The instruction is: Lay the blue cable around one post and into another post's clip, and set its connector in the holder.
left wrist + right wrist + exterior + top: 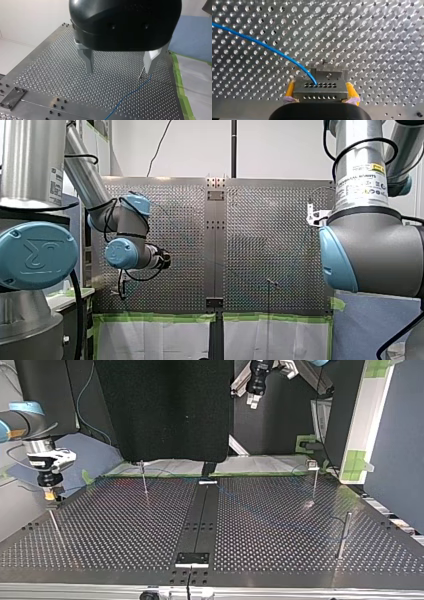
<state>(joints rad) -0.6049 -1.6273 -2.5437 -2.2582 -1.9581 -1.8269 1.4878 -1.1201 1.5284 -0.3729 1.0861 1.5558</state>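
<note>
Right gripper [320, 88] pinches the connector [320, 93]; tilted, it could jam against the holder [329, 73] and kink the blue cable [262, 45].

One blue cable [262, 46], one connector [320, 94], four upright posts [344, 535], two hands: my left hand [118, 72], my right hand [320, 90].

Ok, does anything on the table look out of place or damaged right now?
Nothing stands out. The blue cable lies slack across the perforated table, and its connector sits square between the yellow pads of my right gripper.
</note>
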